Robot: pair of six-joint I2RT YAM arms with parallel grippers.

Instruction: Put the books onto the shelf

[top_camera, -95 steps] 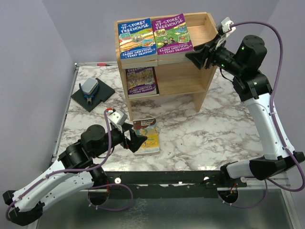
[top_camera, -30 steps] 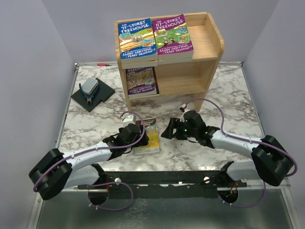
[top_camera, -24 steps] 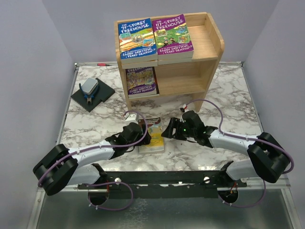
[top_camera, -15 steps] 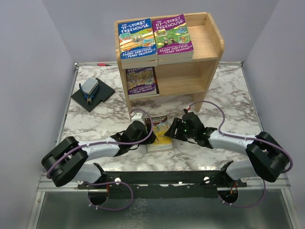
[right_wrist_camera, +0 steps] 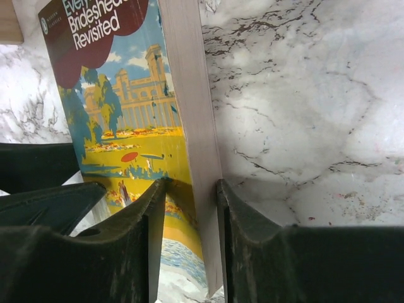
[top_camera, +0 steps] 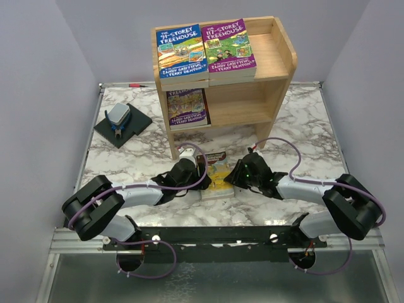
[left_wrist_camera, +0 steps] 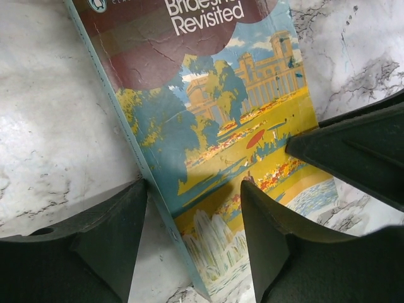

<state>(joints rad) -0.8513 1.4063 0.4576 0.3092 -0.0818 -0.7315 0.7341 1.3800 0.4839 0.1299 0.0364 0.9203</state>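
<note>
Between the two dark fingers of the right gripper [right_wrist_camera: 191,189] sits the pale page edge of a thin paperback book with a yellow, blue and dark red picture cover [right_wrist_camera: 120,107]. One finger presses on the cover. The other is tight against the far side of the pages. So these jaws are pinched narrow on the paperback book.

The left gripper [left_wrist_camera: 192,196] is at the other long side, where the spine is. One of its fingers [left_wrist_camera: 101,252] is down on the stone next to the spine, and the other lies over the cover. Its jaws stand apart, with the spine in the gap between them.

The paperback book lies on the white and grey marble worktop [top_camera: 303,132], near the middle of its near edge, in front of the shelf.

At the middle of the far edge stands the light wooden shelf with two levels [top_camera: 278,63]. A blue book [top_camera: 181,50] and a purple book [top_camera: 228,45] lie flat, side by side, on the left part of its top. A third cartoon-cover book [top_camera: 187,108] shows its cover at the left end of the lower level.

Near the left edge, toward the far left corner, lies a flat black square pad [top_camera: 136,126] with a small blue-grey tool [top_camera: 118,117] on it.
</note>
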